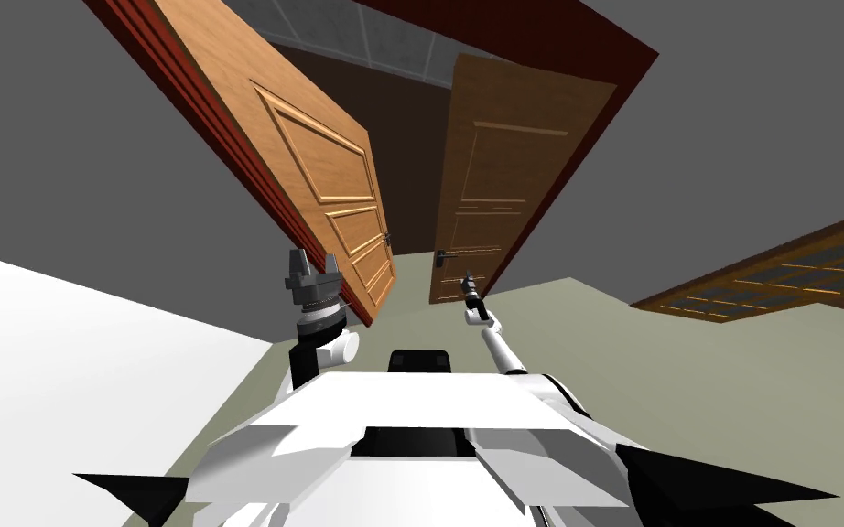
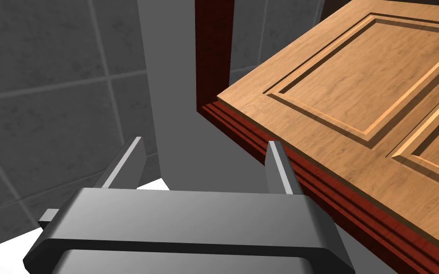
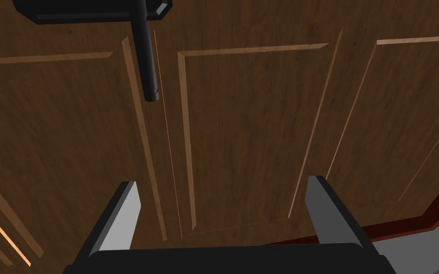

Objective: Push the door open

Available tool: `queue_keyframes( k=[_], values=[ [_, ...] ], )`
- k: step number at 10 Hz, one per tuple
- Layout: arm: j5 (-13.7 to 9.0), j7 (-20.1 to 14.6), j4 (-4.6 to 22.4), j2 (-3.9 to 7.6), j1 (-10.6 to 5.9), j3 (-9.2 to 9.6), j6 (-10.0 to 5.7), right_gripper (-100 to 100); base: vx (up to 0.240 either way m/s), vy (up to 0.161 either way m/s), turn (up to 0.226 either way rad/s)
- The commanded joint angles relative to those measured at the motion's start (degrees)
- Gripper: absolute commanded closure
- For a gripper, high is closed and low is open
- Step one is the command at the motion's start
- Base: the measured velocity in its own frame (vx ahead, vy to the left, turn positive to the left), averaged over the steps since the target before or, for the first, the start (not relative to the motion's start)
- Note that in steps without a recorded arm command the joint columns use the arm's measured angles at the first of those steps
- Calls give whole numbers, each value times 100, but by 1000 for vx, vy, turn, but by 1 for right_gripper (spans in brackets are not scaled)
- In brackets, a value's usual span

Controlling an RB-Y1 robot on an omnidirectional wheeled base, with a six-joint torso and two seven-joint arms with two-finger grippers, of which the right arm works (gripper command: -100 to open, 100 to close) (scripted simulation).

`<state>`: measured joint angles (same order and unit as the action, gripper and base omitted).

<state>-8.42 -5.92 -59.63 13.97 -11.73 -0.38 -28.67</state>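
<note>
two wooden doors stand ahead in a dark red frame (image 2: 280, 152). the right end effector (image 3: 221, 183) is released, fingers spread, pointing close at the darker door (image 3: 242, 123) near its black lever handle (image 3: 148, 62); contact cannot be told. the left end effector (image 2: 204, 140), also released, is raised beside the lighter door (image 2: 356, 90).

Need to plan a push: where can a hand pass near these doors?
Free: the gap between the light door and the dark door, and the floor before them. Crowded: the open right gripper is close to the dark door near its handle; the open left gripper, by the red frame.
</note>
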Motion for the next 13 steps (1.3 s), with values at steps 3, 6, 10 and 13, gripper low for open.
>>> queue_keyframes(
  k=[3,6,10,13],
  values=[
    [-29,-82,434,96,-218,-2,3,-100,10,-106,155],
    [-57,-157,948,184,-497,-5,-27,-100,-16,-87,173],
    [-81,-222,1394,259,-739,-8,-52,-100,-10,-73,134],
    [-96,-263,1678,306,-893,-9,-68,-100,-15,-75,135]
  ],
)
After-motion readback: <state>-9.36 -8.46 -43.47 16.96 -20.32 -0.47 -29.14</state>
